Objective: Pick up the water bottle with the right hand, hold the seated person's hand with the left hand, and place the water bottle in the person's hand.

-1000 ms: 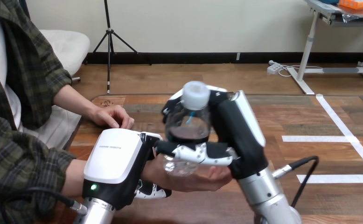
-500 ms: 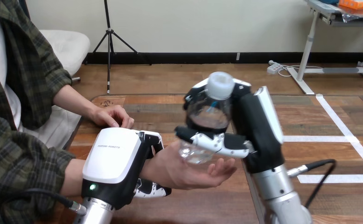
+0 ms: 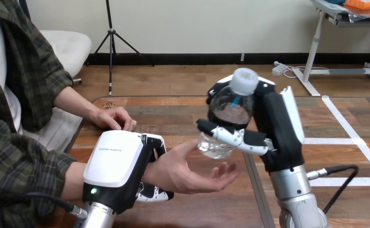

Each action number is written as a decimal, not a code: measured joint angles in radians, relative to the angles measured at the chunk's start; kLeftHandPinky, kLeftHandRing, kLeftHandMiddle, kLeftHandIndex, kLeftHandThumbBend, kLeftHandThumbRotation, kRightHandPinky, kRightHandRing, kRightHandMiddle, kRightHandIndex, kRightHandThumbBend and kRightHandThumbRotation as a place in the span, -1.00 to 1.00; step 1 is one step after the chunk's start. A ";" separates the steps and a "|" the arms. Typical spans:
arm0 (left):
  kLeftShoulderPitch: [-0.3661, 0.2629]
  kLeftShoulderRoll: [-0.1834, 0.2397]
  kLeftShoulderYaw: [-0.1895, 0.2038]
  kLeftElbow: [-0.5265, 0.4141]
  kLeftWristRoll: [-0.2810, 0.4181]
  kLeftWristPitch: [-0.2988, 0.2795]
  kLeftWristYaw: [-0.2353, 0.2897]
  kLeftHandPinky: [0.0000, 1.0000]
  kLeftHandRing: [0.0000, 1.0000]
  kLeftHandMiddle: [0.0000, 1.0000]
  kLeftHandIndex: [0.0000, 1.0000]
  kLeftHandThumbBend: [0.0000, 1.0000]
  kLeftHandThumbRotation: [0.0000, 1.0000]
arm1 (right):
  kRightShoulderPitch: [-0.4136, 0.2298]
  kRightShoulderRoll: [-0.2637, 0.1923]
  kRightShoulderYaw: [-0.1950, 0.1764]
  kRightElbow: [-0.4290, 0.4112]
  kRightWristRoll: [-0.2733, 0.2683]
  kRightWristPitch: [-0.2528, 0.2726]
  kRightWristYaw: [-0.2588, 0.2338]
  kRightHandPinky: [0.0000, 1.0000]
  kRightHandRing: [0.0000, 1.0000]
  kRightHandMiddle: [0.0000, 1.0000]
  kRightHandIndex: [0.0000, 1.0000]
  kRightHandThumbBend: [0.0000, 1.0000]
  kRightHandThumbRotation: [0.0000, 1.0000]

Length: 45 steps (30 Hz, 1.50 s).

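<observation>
Head view: the water bottle (image 3: pixel 227 121) is held in the right hand (image 3: pixel 276 130), whose fingers and thumb are curled round its body, with the cap (image 3: pixel 244 80) uppermost and tipped slightly to the right. It is carried clear of the table (image 3: pixel 297 116), with its base over the fingertips of the person's hand (image 3: pixel 180 168), which is turned palm up and open. A small gap seems to be left between base and fingers. The person's wrist (image 3: pixel 150 167) is clasped by the left hand (image 3: pixel 115 165), with the fingers curled over it and the thumb beneath.

Pick-up and wrist hold are judged done, and the hand-over is the step in hand. For the next move, the bottle needs to be brought leftward and lowered until it is seated in the palm. The right hand is best opened only once the bottle is supported there, while the wrist is kept steady.
</observation>
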 measured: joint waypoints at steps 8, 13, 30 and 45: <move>0.001 0.001 0.000 0.000 -0.002 0.000 0.000 -0.59 -0.54 -0.45 -0.46 0.90 -1.00 | -0.014 -0.001 -0.013 0.034 -0.024 0.010 -0.034 -0.26 -0.15 -0.05 -0.04 0.35 -1.00; 0.003 0.002 0.000 0.000 -0.002 0.000 0.000 -0.59 -0.54 -0.45 -0.46 0.90 -1.00 | -0.025 -0.001 -0.018 0.066 -0.027 0.010 -0.040 -0.26 -0.14 -0.05 -0.04 0.34 -1.00; 0.008 0.004 0.001 0.000 -0.004 0.000 0.000 -0.58 -0.53 -0.44 -0.46 0.91 -1.00 | -0.059 -0.001 -0.021 0.181 -0.041 0.015 -0.050 -0.25 -0.14 -0.04 -0.04 0.36 -1.00; 0.010 0.003 0.001 0.000 -0.014 0.000 0.000 -0.58 -0.53 -0.44 -0.45 0.91 -1.00 | -0.069 0.001 -0.019 0.296 -0.046 0.014 -0.045 -0.22 -0.14 -0.05 -0.03 0.37 -1.00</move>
